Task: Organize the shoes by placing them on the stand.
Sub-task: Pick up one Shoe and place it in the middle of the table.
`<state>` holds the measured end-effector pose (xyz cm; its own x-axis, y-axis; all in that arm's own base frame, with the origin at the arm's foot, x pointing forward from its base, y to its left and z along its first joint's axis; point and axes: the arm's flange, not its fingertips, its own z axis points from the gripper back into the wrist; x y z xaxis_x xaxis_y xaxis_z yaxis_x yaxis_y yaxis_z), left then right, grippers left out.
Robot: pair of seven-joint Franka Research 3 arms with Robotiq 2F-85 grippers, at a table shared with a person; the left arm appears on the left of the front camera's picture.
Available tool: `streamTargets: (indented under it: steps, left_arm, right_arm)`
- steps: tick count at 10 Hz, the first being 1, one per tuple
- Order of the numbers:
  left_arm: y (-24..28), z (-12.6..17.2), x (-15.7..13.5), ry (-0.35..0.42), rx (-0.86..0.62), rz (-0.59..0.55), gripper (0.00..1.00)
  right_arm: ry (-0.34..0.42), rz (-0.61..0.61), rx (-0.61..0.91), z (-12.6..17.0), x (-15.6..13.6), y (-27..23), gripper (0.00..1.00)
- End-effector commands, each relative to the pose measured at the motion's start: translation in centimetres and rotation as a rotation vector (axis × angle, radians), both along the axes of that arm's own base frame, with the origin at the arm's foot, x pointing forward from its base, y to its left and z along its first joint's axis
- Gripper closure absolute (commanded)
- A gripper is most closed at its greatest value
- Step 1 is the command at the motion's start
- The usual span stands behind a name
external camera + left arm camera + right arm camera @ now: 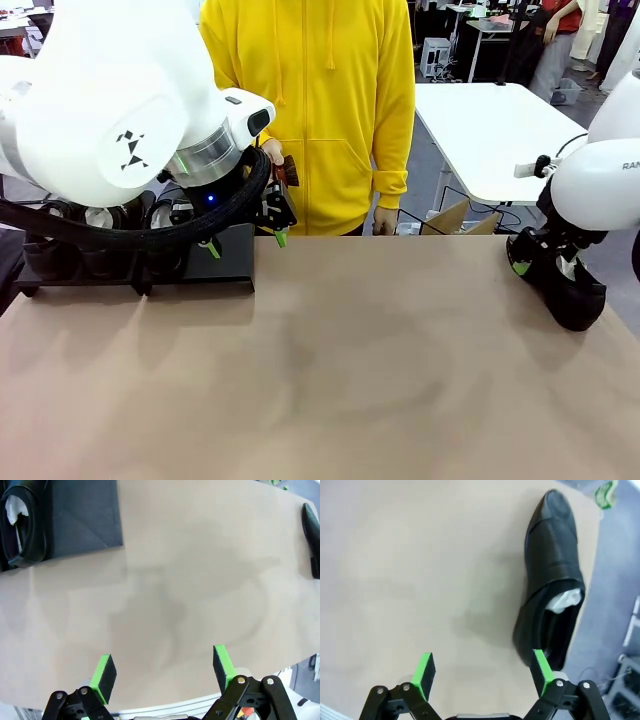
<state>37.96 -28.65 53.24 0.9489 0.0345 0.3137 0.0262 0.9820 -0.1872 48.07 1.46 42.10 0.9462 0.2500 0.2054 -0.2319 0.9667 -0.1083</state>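
A glossy black shoe (552, 575) stuffed with white paper lies on the table by its right edge, also visible as the shoe (572, 292). My right gripper (482, 672) hangs open just beside its heel end, one green pad close to the heel, holding nothing. The right gripper (535, 262) sits low over that shoe. The black stand (130, 268) is at the far left of the table, with shoes (100, 217) on it partly hidden by my left arm. My left gripper (247, 243) hovers open and empty near the stand's right end. From the left wrist, the left gripper (163, 672) faces bare table, the stand (85, 515) carries a shoe (25, 525).
A person in a yellow hoodie (310, 110) stands at the far edge, one hand (385, 220) at the table. A white table (500, 130) and a cardboard box (460, 215) are behind at the right. The tan tabletop (340, 370) stretches between the stand and the lone shoe.
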Motion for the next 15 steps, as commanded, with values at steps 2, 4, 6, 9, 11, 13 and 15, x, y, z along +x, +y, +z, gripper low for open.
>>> streamTargets:
  steps: [2,4,6,9,11,13,15]
  left_arm:
    - [0.4,0.1,0.1,0.003,-0.012,-0.013,0.00]
    - [0.4,0.1,0.1,0.003,-0.012,-0.013,0.00]
    - [0.4,0.1,0.1,0.003,-0.012,-0.013,0.00]
    - [0.4,0.1,0.1,0.003,-0.012,-0.013,0.00]
    - [0.4,0.1,0.1,0.003,-0.012,-0.013,0.00]
    - [0.4,0.1,0.1,0.003,-0.012,-0.013,0.00]
    - [0.4,0.1,0.1,0.003,-0.012,-0.013,0.00]
  right_arm:
    - [0.000,-0.067,0.035,-0.1,-0.6,0.4,0.00]
    - [0.002,-0.015,0.006,-0.1,0.0,0.0,0.00]
    - [0.021,0.028,0.043,-0.9,0.6,-2.6,0.00]
    - [0.057,0.070,-0.001,-3.3,2.3,-3.5,0.00]
    - [0.092,0.066,0.010,-5.5,3.6,-4.0,0.00]
    - [0.108,0.021,0.017,-7.6,4.7,-4.7,0.00]
    - [0.110,0.025,0.016,-8.5,5.0,-4.9,0.00]
